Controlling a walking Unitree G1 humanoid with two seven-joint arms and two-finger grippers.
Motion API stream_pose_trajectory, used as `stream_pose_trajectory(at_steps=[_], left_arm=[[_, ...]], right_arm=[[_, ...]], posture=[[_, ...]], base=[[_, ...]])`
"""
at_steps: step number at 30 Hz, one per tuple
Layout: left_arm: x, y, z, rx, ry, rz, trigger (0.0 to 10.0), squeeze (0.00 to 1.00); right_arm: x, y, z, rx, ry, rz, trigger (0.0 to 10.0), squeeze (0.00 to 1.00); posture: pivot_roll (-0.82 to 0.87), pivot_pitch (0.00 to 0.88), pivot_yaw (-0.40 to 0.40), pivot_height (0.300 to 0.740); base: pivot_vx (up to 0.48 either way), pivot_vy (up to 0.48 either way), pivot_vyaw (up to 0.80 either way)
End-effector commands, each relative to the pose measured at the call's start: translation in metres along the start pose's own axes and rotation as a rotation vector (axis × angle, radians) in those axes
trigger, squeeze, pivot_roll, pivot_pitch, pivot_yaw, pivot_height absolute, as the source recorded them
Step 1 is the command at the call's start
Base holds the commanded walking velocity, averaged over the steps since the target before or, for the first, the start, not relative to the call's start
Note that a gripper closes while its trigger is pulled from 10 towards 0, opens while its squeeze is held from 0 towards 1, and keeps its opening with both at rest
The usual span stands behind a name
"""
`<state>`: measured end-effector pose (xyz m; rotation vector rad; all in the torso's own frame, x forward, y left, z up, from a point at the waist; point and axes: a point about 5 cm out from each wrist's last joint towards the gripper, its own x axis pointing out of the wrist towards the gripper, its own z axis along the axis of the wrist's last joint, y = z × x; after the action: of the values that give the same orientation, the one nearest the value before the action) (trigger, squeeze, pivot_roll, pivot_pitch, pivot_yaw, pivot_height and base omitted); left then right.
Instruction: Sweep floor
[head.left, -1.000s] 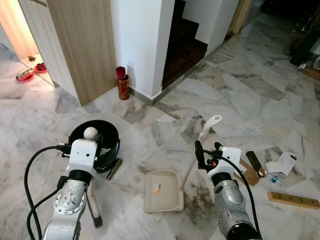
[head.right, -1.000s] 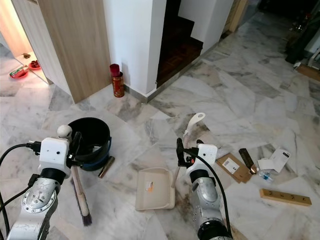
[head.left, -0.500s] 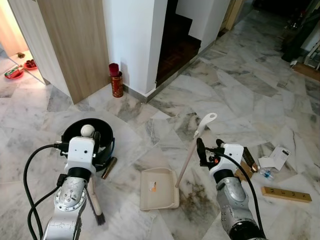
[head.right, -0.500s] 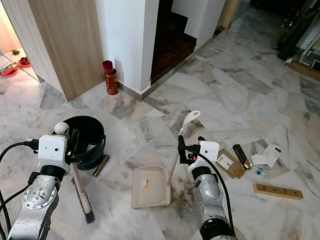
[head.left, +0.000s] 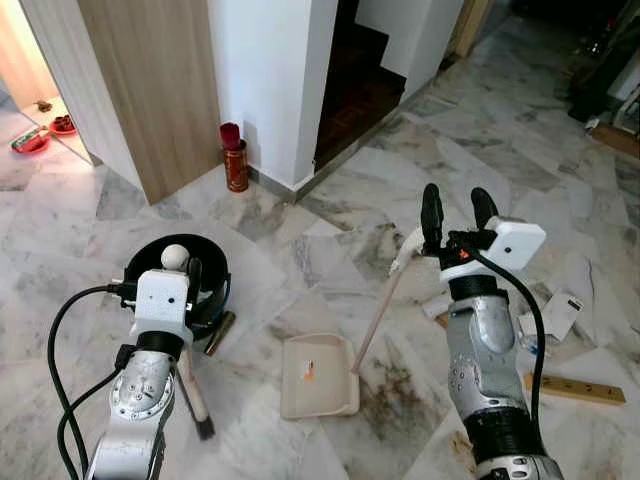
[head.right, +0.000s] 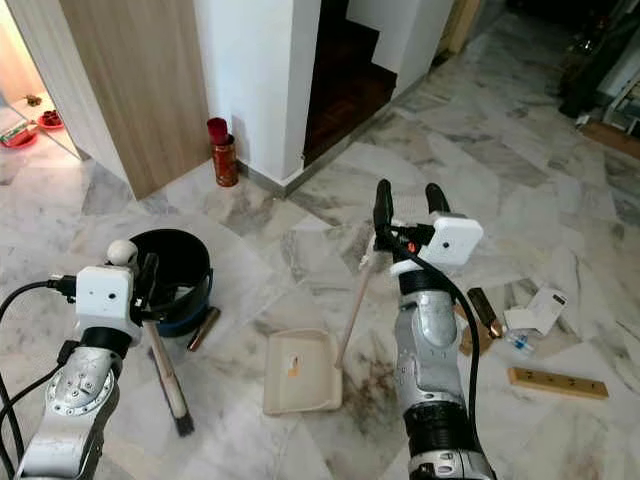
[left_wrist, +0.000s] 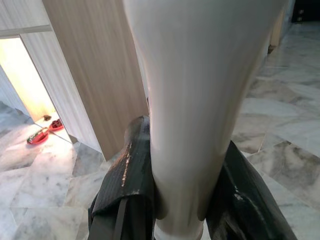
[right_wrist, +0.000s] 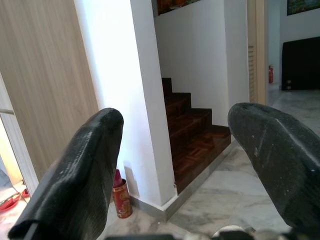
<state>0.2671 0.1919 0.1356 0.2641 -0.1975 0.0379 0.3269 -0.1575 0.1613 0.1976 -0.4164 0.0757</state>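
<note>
Left eye view: my left claw clamps the brush, bristles down near the bin; my right claw gapes wide, raised just above the dustpan handle, which slants down-left to the dustpan. Right wrist view: both fingers spread, holding nothing.

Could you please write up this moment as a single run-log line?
left claw: shut on brush | right claw: open, raised above dustpan handle | dustpan: on floor

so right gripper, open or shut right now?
Open. The right gripper has its two black fingers spread wide with only stairs and wall between them, raised by the top of the dustpan handle, gripping nothing.
</note>
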Motion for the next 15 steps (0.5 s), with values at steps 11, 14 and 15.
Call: stream_pose_trajectory(at_steps=[11,14,15], left_arm=[[0.003,0.002,0.012,0.002,-0.073,0.022,10.0,0.00],[0.003,0.002,0.012,0.001,-0.075,0.025,10.0,0.00],[0.003,0.002,0.013,0.001,-0.076,0.025,10.0,0.00]], right_arm=[[0.011,0.012,0.023,-0.024,-0.054,0.044,10.0,0.00],[0.009,0.013,0.022,-0.020,-0.041,0.044,10.0,0.00],[0.009,0.013,0.021,-0.020,-0.038,0.045,10.0,0.00]], posture=[[0.14,0.080,-0.106,0.740],[0.14,0.081,-0.107,0.740],[0.14,0.081,-0.107,0.740]], base=[[0.084,0.000,0.00],[0.106,0.000,0.00],[0.322,0.000,0.00]])
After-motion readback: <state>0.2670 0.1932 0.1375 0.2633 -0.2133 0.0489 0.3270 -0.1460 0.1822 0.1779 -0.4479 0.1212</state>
